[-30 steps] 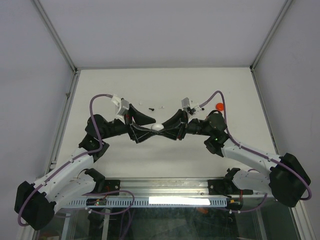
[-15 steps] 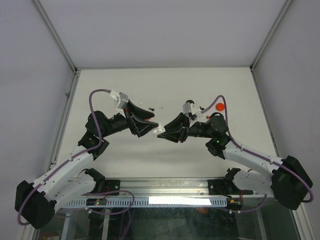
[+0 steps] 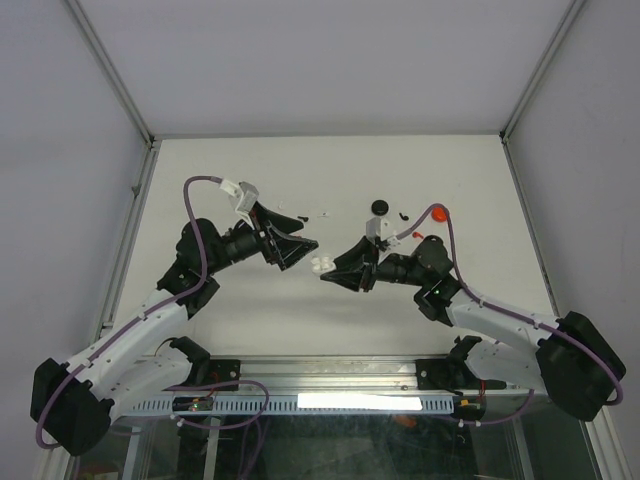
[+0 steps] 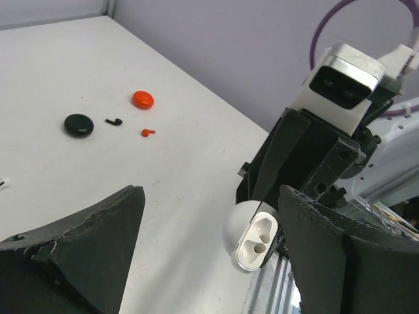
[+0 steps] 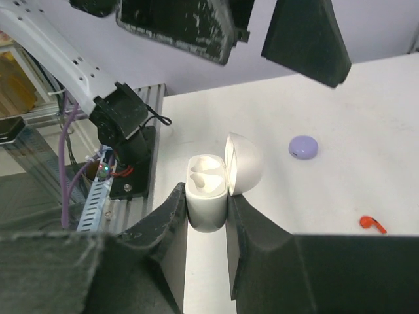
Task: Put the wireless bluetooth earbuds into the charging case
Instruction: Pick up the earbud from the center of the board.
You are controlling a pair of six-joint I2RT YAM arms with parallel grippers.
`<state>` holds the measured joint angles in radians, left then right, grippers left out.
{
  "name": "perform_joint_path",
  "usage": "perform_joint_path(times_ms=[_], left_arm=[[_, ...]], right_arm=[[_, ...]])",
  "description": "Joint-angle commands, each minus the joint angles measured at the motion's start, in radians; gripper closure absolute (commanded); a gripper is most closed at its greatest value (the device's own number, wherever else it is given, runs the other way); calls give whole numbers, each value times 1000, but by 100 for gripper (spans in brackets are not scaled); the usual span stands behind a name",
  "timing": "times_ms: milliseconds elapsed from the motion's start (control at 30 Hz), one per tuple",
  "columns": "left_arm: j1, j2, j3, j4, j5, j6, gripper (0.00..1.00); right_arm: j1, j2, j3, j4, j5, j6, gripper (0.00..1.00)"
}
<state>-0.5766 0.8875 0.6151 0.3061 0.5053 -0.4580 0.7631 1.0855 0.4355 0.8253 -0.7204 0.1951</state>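
Still near mid-frame as in the earlier view, left gripper [image 3: 303, 255], jaws spread and empty; white case [image 5: 208, 180], flipped open for loading, pinched by right gripper [image 5: 207, 199]; black earbud [image 4: 114, 122] and red earbud [image 4: 148, 132] loose on table [image 4: 65, 59], upper left of left wrist view.

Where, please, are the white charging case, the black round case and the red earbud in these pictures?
white charging case [image 5: 207, 208]: right wrist view, front wall of its lower half.
black round case [image 4: 78, 124]: left wrist view, middle of its top.
red earbud [image 4: 148, 132]: left wrist view, middle of the bud.
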Motion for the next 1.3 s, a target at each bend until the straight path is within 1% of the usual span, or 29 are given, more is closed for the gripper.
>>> perform_joint_path(times_ms=[0, 100, 167, 267, 333, 433, 633, 733, 933, 1100, 1267], left_arm=[[-3, 25, 62, -53, -106, 20, 15], [-3, 49, 61, -36, -68, 36, 13], [-3, 60, 49, 2, -17, 39, 12], [-3, 74, 29, 53, 46, 29, 14], [-3, 81, 21, 58, 41, 28, 15], [-2, 103, 39, 4, -40, 38, 16], [4, 222, 174, -220, -314, 74, 16], [6, 310, 240, -287, -387, 114, 16], [6, 525, 373, -297, -411, 181, 19], [8, 753, 536, -340, -396, 288, 25], [11, 972, 737, -445, -333, 408, 30]], right_arm=[[-19, -29, -32, 44, 60, -52, 100], [-45, -34, -53, 51, 83, -47, 100], [-50, -35, -54, 58, 75, -34, 100], [-53, -35, -54, 70, 66, -20, 100], [-54, -36, -55, 74, 69, -18, 100], [-57, -47, -66, 66, 114, -23, 100], [-64, -91, -119, 28, 276, -43, 100], [-64, -129, -150, 17, 334, -51, 100], [-66, -203, -201, -20, 431, -86, 100], [-66, -253, -220, -60, 465, -103, 100], [-65, -294, -220, -109, 477, -117, 100]])
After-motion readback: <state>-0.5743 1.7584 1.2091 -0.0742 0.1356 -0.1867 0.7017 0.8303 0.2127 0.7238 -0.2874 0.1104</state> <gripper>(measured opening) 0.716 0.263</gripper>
